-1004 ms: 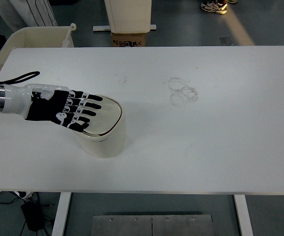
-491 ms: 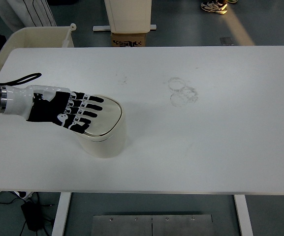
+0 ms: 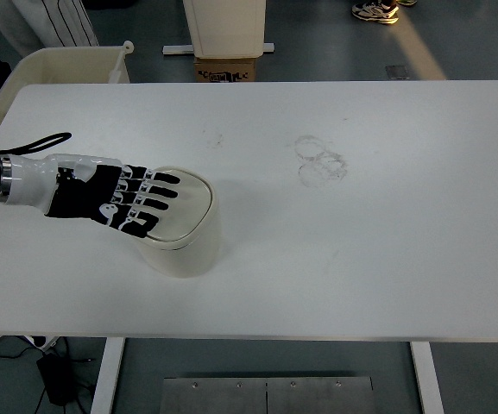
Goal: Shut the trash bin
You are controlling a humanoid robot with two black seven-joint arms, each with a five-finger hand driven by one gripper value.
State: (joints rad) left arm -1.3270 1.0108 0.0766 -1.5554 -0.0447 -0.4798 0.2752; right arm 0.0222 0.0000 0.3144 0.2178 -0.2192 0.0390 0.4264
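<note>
I see the trash bin [image 3: 179,231] on the white counter [image 3: 361,241]. It is small and cream-colored, and it stands in the left half of the counter, a bit closer to the near edge than to the far edge. Its lid [image 3: 188,203] lies flat on top, and I see no gap under it, so the bin looks closed.

My left hand [image 3: 115,198] comes in from the left edge of the counter. It is black with white marks on the knuckles. It lies flat, palm down, with the fingers [image 3: 149,194] straight and spread a little. The fingers rest on the left part of the lid. The hand grips nothing. Behind the hand, the white wrist [image 3: 28,177] runs back toward the left edge, and a black cable [image 3: 33,140] loops just above it.

I do not see my right hand.

On the far side of the counter, right of the middle, there are some faint ring marks [image 3: 319,159].

Past the far left corner of the counter I see a cream-colored tub [image 3: 59,62] on the floor. Past the far edge, near the middle, a brown box [image 3: 227,69] sits on the floor under a white stand [image 3: 224,28]. At the top right, I can see a person's shoes [image 3: 375,11].
</note>
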